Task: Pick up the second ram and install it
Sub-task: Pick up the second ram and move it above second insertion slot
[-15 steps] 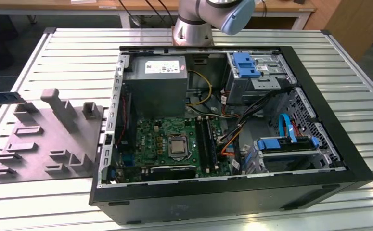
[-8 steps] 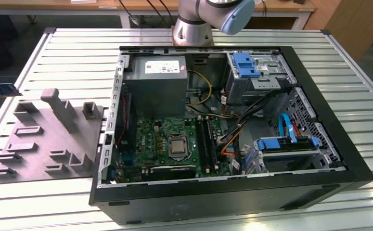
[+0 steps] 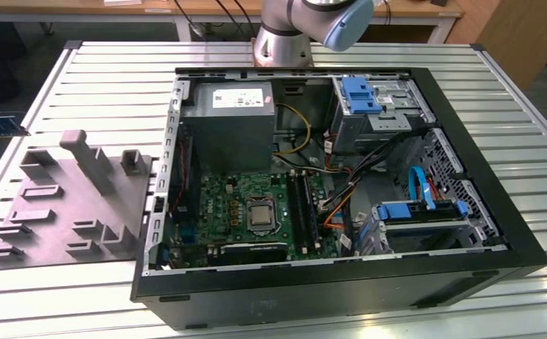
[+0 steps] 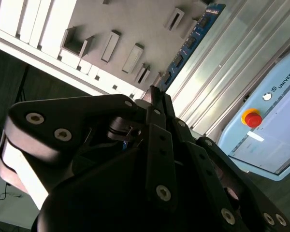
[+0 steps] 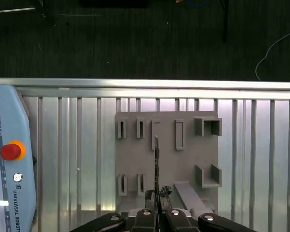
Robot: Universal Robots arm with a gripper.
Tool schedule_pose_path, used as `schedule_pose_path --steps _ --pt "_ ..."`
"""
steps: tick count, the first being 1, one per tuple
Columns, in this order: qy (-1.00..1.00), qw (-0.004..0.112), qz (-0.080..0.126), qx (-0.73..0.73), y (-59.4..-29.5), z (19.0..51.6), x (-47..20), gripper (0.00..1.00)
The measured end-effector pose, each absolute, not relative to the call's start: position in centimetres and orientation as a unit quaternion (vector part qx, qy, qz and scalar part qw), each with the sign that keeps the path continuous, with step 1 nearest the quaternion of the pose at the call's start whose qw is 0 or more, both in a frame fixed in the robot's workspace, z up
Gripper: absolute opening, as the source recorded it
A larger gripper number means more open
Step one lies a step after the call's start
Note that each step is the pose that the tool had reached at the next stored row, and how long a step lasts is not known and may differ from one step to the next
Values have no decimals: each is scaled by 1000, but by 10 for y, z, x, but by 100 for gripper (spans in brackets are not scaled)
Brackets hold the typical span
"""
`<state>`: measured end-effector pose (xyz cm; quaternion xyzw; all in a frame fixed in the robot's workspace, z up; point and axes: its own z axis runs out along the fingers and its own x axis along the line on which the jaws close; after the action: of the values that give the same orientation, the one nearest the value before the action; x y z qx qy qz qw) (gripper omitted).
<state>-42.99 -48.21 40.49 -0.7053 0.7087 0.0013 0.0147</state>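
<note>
— While you check both wrist views, where's the second ram (image 4: 195,36)?
— Your jaws are clenched on it, and it juts edge-on over the grey slotted fixture (image 5: 135,162) on the table (image 5: 261,159). Lettering edges the pendant (image 5: 5,121) by its red button (image 5: 10,151)

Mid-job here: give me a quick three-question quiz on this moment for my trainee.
1. True or false: the gripper is shut on the second ram.
2. In the first wrist view, what lies beyond the ram's tip? A) the grey fixture plate B) the motherboard C) a cardboard box
3. Fill in: in the exterior view, the computer case lies on the table with its upper side ____ (open/closed).
Key: 1 true; 2 A; 3 open.
</note>
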Motion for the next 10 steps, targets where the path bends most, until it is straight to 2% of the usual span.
schedule_pose_path --steps 10 --pt "709 15 1 -705 -481 405 -422 14"
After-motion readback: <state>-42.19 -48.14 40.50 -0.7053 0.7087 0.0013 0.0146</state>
